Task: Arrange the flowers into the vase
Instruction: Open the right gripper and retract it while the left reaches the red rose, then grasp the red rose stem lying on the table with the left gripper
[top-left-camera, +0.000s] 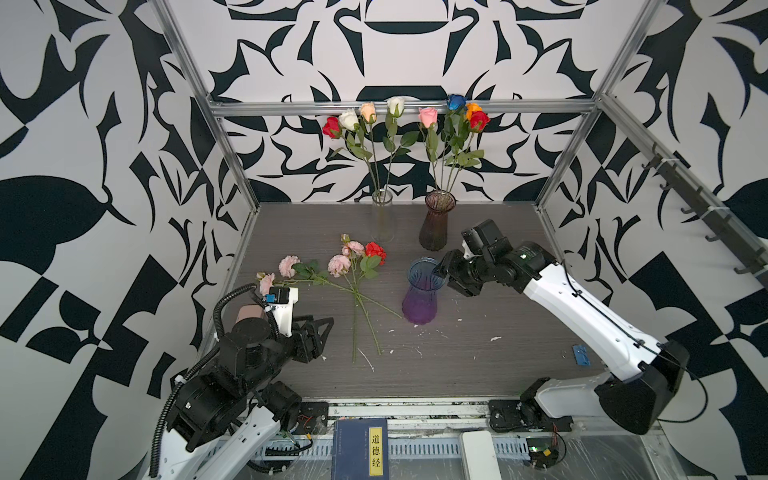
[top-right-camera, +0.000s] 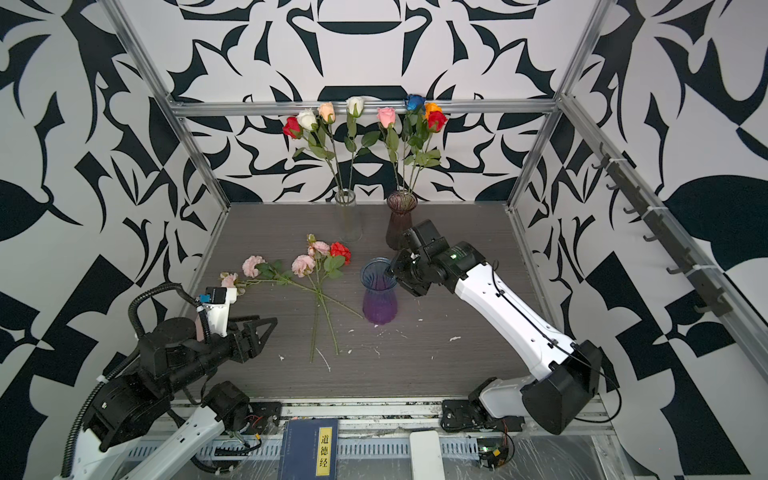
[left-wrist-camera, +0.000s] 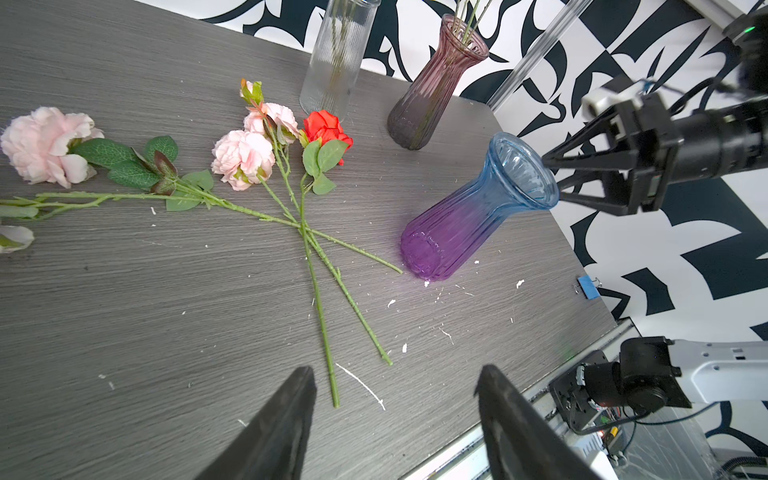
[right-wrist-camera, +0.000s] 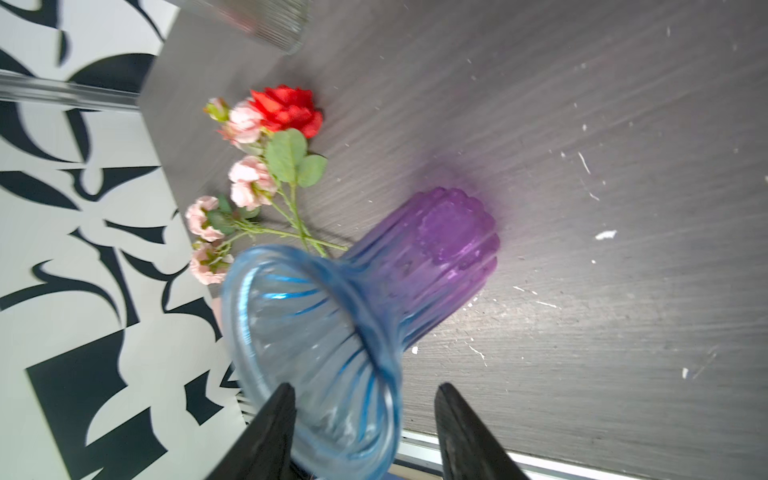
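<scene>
On the grey wood-grain table (top-left-camera: 478, 374), the right gripper (right-wrist-camera: 363, 386), jaws spread, straddles the rim of the blue-to-purple ribbed glass vase (top-left-camera: 420, 297) at centre of both top views. The left gripper (top-left-camera: 328, 323) gapes empty at lower left. Pink and red green-stemmed artificial flowers (top-left-camera: 353, 270) lie just left of the vase.

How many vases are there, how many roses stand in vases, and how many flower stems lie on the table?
Vases: 3
Roses standing in vases: 8
Flower stems lying on the table: 3
Total: 14
</scene>
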